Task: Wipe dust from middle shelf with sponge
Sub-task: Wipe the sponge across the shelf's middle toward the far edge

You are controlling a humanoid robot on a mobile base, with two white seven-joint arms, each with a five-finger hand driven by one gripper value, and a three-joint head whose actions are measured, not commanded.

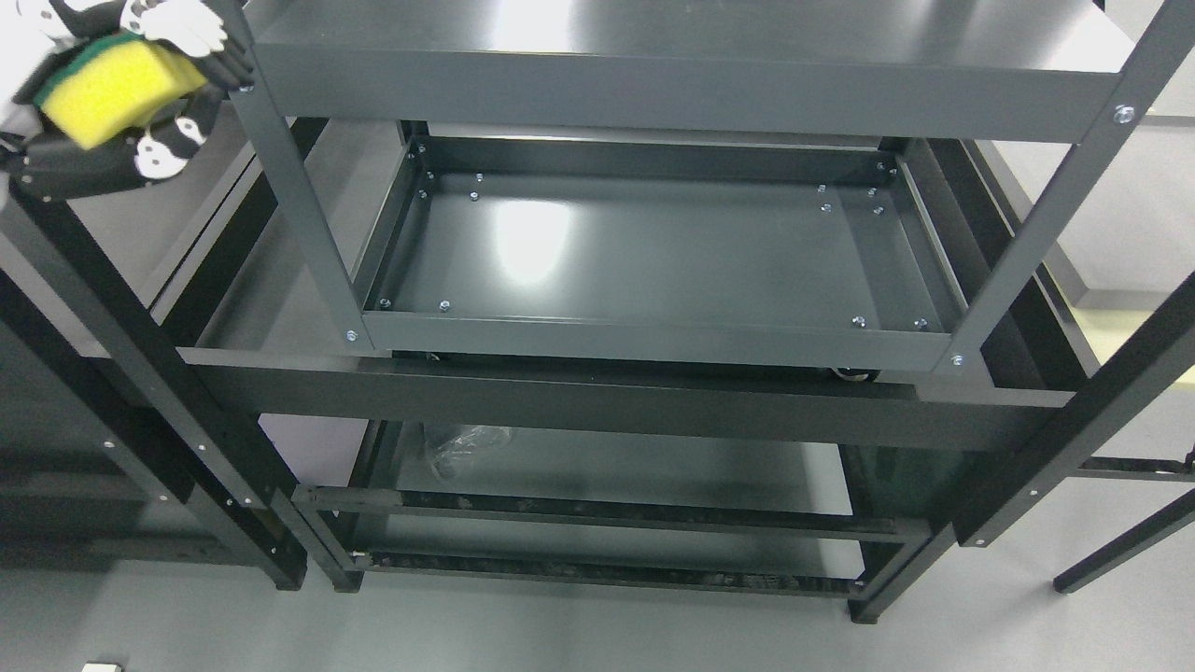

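A yellow sponge (110, 89) with a green scouring side is held in my left hand (140, 93) at the top left corner of the head view, fingers curled around it. The hand is outside the grey rack, left of its front left post (294, 187) and level with the top shelf's edge. The middle shelf (653, 252) is a dark grey tray with raised rims and small bolts, lying in the centre of the view below the top shelf (681, 56). Nothing rests on the tray. My right hand does not show.
A black metal frame (616, 401) surrounds the grey rack, with posts at both sides and crossbars lower down. A crumpled clear plastic bag (462, 443) lies on the lower level. Grey floor runs along the bottom.
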